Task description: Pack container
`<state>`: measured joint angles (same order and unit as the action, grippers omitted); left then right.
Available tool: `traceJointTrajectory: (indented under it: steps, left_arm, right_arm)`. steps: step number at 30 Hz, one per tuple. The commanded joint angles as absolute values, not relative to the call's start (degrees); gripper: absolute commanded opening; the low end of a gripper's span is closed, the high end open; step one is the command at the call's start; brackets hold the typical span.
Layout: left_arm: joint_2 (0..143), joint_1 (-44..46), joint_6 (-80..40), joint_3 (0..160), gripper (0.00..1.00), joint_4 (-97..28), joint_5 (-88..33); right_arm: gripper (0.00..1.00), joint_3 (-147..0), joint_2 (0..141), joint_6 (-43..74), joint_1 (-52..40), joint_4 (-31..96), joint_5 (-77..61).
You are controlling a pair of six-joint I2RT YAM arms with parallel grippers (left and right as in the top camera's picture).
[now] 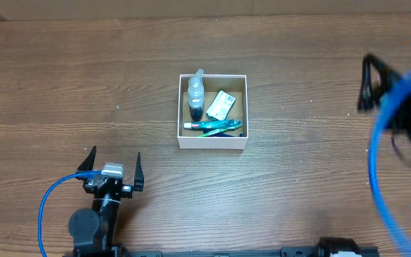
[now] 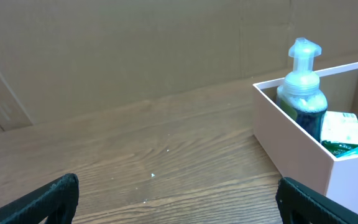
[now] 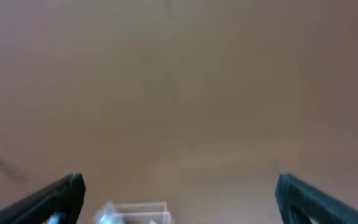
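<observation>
- Sitting at the near edge of the table point(image 1: 63, 86), my left gripper point(image 1: 114, 158) has its two fingers spread wide, nothing between them.
- The container point(image 1: 212, 143) is mid-table, up and to the right of that gripper and well apart from it. In the left wrist view only its near corner shows, off to the right.
- Inside it, a clear pump bottle point(image 1: 195, 93) stands upright by the left wall, and a small white-and-green carton point(image 1: 222, 105) is just beside it.
- Some blue-green tube-ish stuff point(image 1: 216, 126) lies across the near side. I can't tell exactly what it is.
- My right gripper point(image 3: 179, 190) is spread open too, and empty. The wrist view is super blurry, with the container just a pale smudge at the bottom.
- From overhead the right arm is a blur at the far right edge.
</observation>
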<state>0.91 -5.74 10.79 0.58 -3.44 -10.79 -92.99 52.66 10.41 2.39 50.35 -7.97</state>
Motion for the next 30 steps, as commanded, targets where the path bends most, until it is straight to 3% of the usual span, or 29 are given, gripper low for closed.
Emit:
traceJointTrajectory:
  steps: [1, 12, 19, 30]
  left_arm:
    - [0.25, -6.07, 10.24, 0.27, 1.0, -3.38, -10.13]
    - [0.25, -6.07, 10.24, 0.27, 1.0, -3.38, -10.11]
    - [0.25, -6.07, 10.24, 0.27, 1.0, -3.38, -10.11]
    - [0.25, -6.07, 10.24, 0.27, 1.0, -3.38, -10.11]
  right_arm:
    - [1.0, -79.72, 42.96, 10.5, -0.1, 39.64, -7.88]
    - [1.0, -24.01, 13.13, 10.5, -0.08, 4.12, -14.68]
    - [1.0, -9.67, 4.03, 9.8, 0.12, 1.3, -8.05]
    - [1.0, -5.08, 0.14, 3.84, 0.71, 0.4, -6.48]
